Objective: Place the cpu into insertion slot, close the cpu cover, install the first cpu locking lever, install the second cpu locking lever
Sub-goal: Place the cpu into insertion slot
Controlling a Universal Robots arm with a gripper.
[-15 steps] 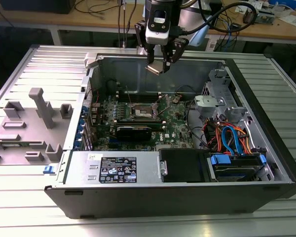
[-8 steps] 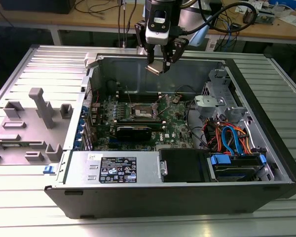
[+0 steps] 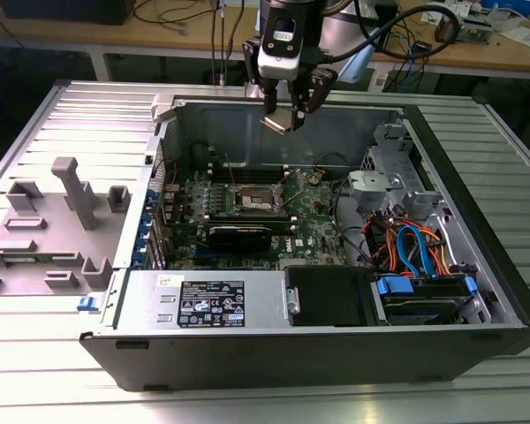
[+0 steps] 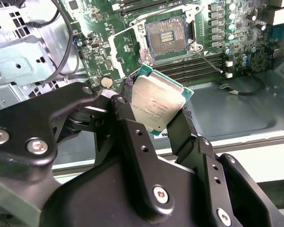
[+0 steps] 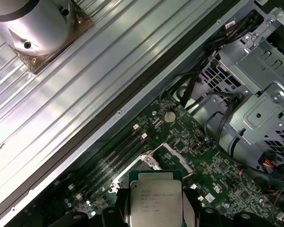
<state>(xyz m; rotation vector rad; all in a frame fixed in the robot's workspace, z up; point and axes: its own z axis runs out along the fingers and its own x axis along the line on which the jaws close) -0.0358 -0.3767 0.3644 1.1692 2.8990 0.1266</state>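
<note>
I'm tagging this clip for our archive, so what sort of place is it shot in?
Most likely a robotics lab or test workshop: an open computer case lies on a ribbed metal table, the end effector holds the cpu above it, and a cable-strewn workbench stands behind.

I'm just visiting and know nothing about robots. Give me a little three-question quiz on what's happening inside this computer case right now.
1. True or false: the pincer is shut on the cpu.
2. The insertion slot is: A) filled with a chip, B) open and bare, C) hidden under a fan.
3. Fill in: the cpu hangs ___ the green motherboard, not touching it.
Key: 1 true; 2 B; 3 above.
</note>
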